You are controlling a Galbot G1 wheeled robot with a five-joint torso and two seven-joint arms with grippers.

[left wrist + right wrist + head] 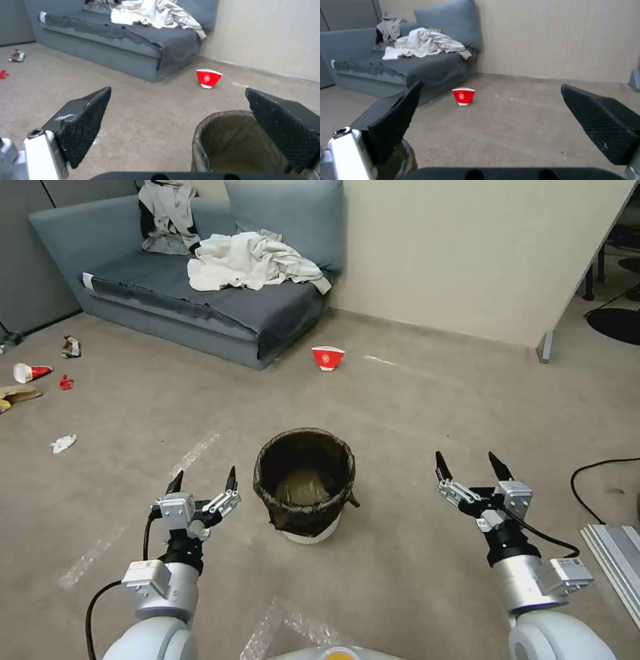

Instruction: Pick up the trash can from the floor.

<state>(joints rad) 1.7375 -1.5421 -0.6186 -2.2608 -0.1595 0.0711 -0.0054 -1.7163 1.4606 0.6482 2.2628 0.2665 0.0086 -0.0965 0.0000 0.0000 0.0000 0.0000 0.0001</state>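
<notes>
Left gripper: mine, held low over the floor, just beside the trash can on its left. Fingers spread wide, grasping nothing. In the left wrist view the right-hand pad overlaps the can's rim; contact cannot be told.

Right gripper: mine, held on the can's right side, a little farther off than the left. Fingers spread wide, grasping nothing. In the right wrist view bare carpet lies between the pads.

Trash can: stands upright on the floor, between my two grippers, in the open area in front of the sofa. Small round white bin; the white shows only at the base. A dark brownish translucent bag lines it and folds down over the rim, wrinkled, with a loose flap at the right side.

Trash can contents: nothing but the bag's crumpled bottom can be made out inside.

Paper cup: red and white, on the floor near the sofa's front corner, well beyond the can. A round white mark on its side; no writing legible.

Sofa: grey-blue, against the wall, with pale crumpled cloth heaped on the seat.

Floor litter: scattered scraps near the left edge, well apart from the can.

Cable: black, on the floor at the right.
</notes>
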